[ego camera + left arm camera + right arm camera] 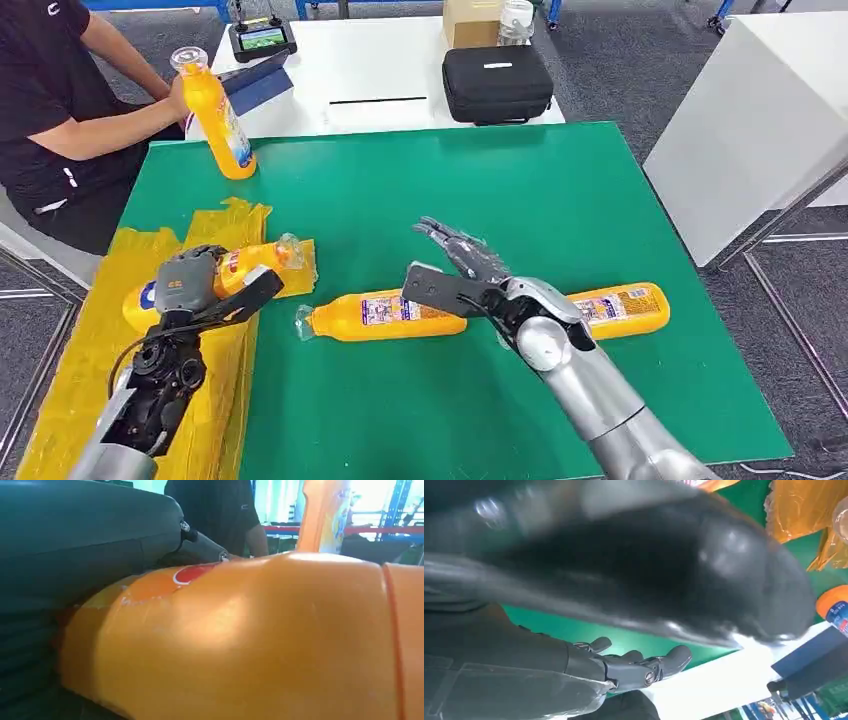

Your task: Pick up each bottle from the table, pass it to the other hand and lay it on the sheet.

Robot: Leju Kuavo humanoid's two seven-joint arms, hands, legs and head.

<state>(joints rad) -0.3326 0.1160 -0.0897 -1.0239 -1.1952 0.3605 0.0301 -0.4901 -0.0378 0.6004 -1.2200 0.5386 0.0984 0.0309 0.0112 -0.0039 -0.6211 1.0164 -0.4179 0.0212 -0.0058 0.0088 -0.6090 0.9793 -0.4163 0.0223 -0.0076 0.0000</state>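
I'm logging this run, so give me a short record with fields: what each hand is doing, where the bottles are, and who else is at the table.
left hand: holds a bottle in the air above the yellow sheet
right hand: holds nothing, fingers spread, over the green table
bottles on table: two lying flat, a middle one and a right one partly behind the right arm
person: far left, sits behind a fourth bottle that stands upright on the table edge
behind: black case on a white table

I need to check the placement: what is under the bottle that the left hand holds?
Under the bottle lies the yellow sheet. The left hand still holds the bottle above it, so there is no contact yet.
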